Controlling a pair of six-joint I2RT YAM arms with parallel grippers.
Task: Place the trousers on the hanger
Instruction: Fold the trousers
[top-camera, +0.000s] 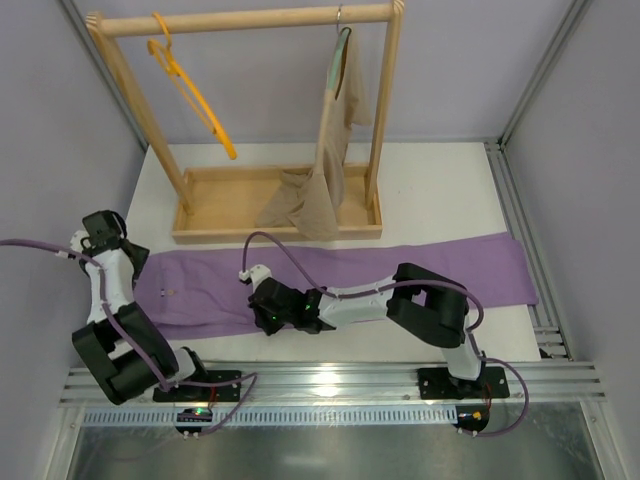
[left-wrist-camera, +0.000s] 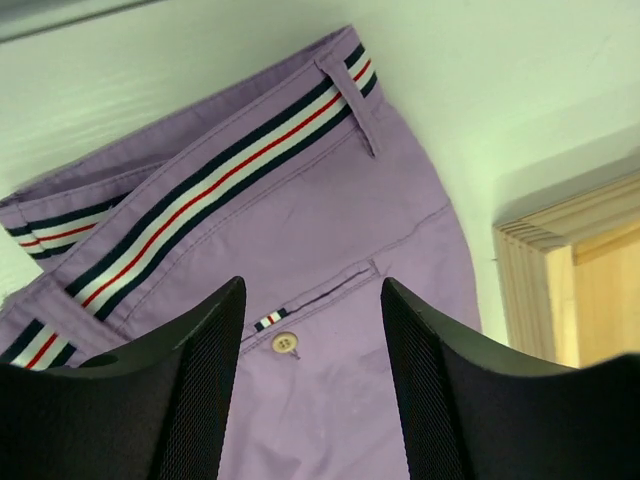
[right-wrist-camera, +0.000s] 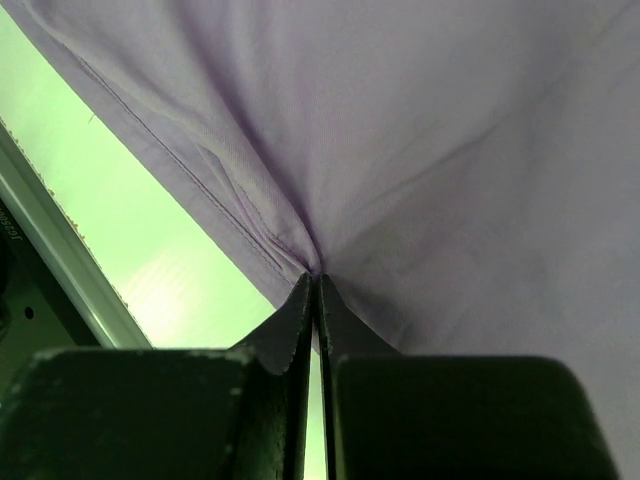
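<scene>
The right gripper (right-wrist-camera: 318, 290) is pinched tight on a fold at the edge of the trousers (top-camera: 470, 270), and the fabric puckers into its tips. The left gripper (left-wrist-camera: 312, 300) stands partly open with nothing between its fingers, above the striped waistband (left-wrist-camera: 200, 190) and one pale button (left-wrist-camera: 285, 343). The single pair of trousers lies flat across the table (top-camera: 440, 180), running 9 to 3 o'clock. At 12 o'clock stands one wooden rack (top-camera: 240, 20) with two hangers. The hanger (top-camera: 195, 100), orange and bare, hangs toward 11. A grey-green hanger (top-camera: 341, 55) carrying one beige garment (top-camera: 325, 190) hangs toward 12.
</scene>
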